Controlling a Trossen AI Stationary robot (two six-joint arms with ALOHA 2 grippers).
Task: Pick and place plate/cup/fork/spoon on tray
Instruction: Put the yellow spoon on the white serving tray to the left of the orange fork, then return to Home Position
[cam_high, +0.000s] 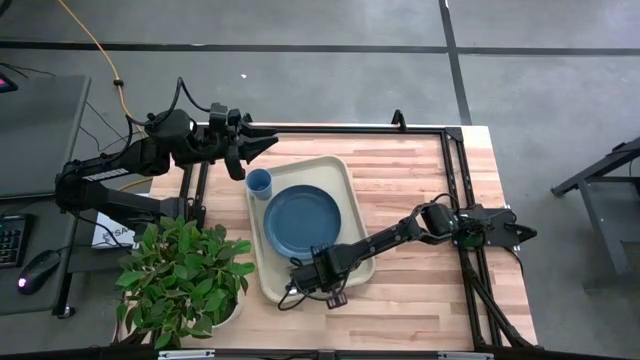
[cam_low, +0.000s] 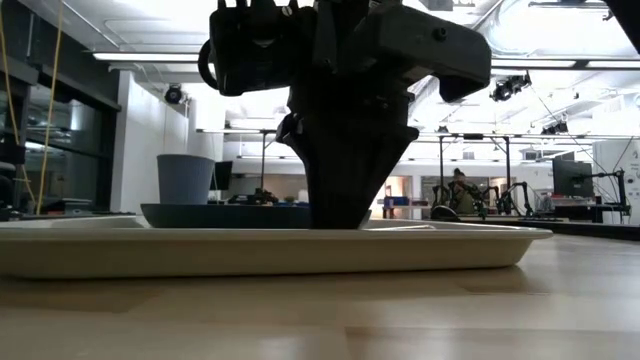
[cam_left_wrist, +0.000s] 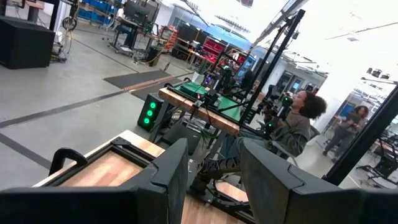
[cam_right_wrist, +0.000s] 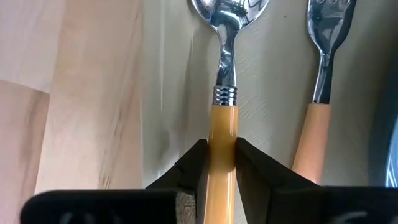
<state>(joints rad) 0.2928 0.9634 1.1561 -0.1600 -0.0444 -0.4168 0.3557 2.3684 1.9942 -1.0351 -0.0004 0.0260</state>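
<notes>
The beige tray (cam_high: 262, 262) lies mid-table and carries the slate-blue plate (cam_high: 302, 218) and the light-blue cup (cam_high: 258, 182); both also show in the low view, the plate (cam_low: 215, 214) and the cup (cam_low: 185, 178). The spoon (cam_right_wrist: 225, 68) and the fork (cam_right_wrist: 320, 81) lie side by side over the tray's near part, the spoon next to the tray's lip. My right gripper (cam_right_wrist: 222, 168) points down at the tray's near end (cam_high: 308, 280) and is shut on the spoon. My left gripper (cam_high: 255, 145) is open and empty above the table's far left corner. My right gripper pinches the spoon's orange handle (cam_right_wrist: 222, 134) between its two fingers, a little behind the silver collar. The fingers (cam_right_wrist: 194, 171) come from above, pointing down, one on each side of the handle. The spoon lies level over the tray; whether it rests on it, I cannot tell.
A potted plant (cam_high: 185, 275) stands at the table's near left corner. Bare wood (cam_high: 430, 290) lies right of the tray. A black frame (cam_high: 455, 140) edges the table. People (cam_left_wrist: 298, 124) sit and stand in the room beyond the table.
</notes>
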